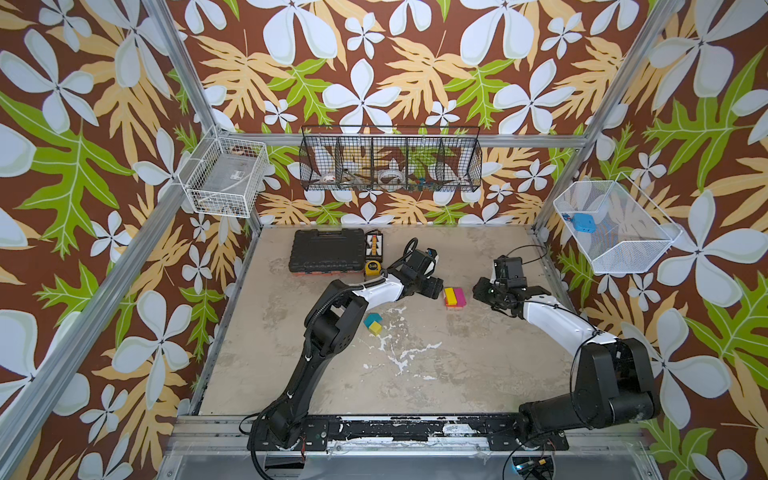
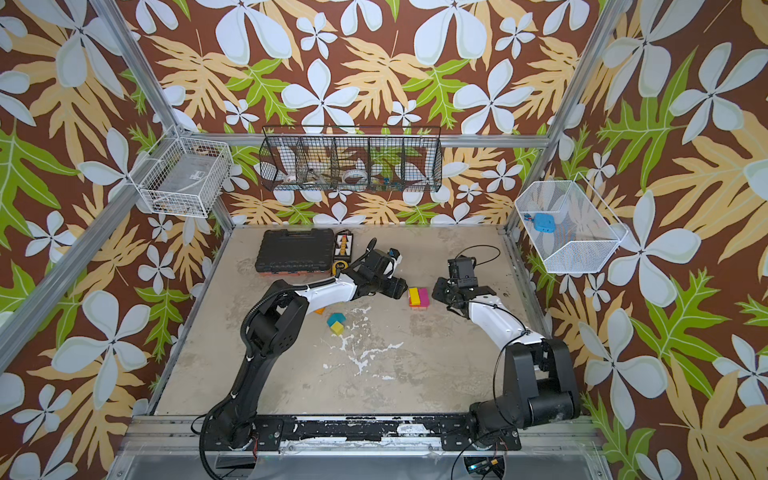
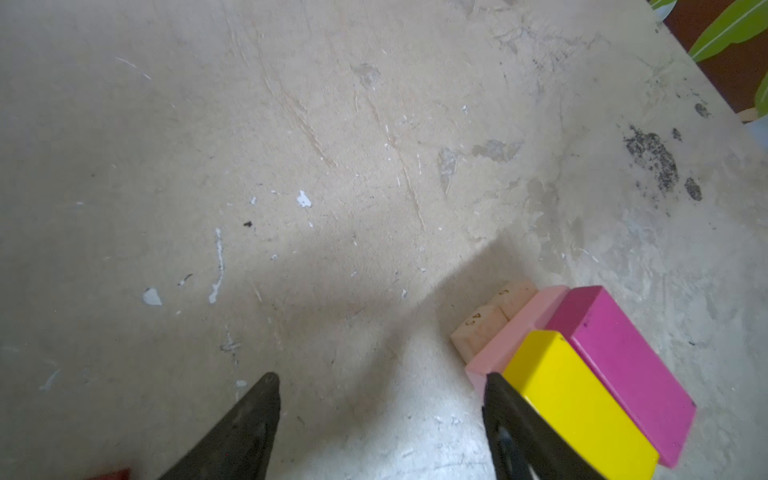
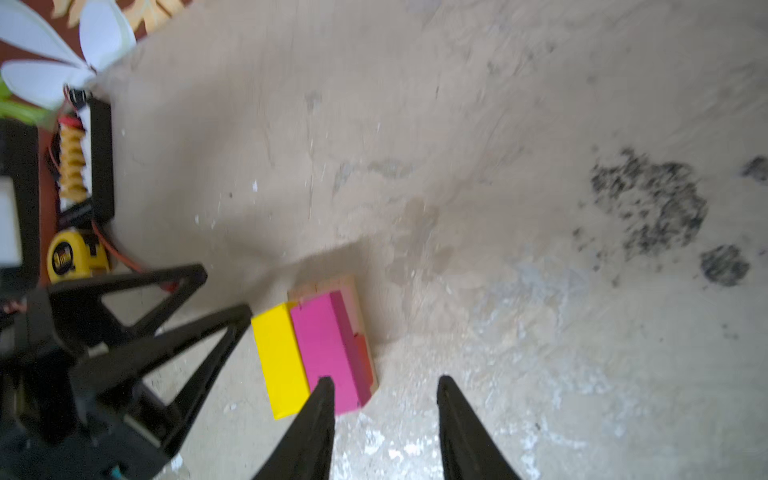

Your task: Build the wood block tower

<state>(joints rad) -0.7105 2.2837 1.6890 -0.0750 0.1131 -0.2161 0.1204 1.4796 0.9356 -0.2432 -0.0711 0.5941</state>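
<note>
The tower [image 1: 454, 297] [image 2: 417, 298] is a low stack at mid table. A yellow brick [image 3: 577, 407] [image 4: 282, 357] and a magenta brick [image 3: 623, 365] [image 4: 324, 345] lie side by side on top. Under them are a pink brick [image 3: 519, 332] and tan planks [image 3: 490, 320]. My left gripper [image 1: 437, 291] [image 3: 381, 382] is open and empty just left of the stack. My right gripper [image 1: 480, 291] [image 4: 385, 381] is open and empty just right of it. A teal wedge [image 1: 370, 320] and a yellow cube [image 1: 376, 329] lie loose by the left arm. An orange block [image 2: 319, 310] peeks from under that arm.
A black tool case [image 1: 326, 249], a small black box [image 1: 375, 245] and a yellow tape measure [image 1: 372, 267] [image 4: 70, 257] sit at the back left. Wire baskets [image 1: 390, 166] hang on the walls. A red block's corner [image 3: 112, 473] shows beside the left gripper.
</note>
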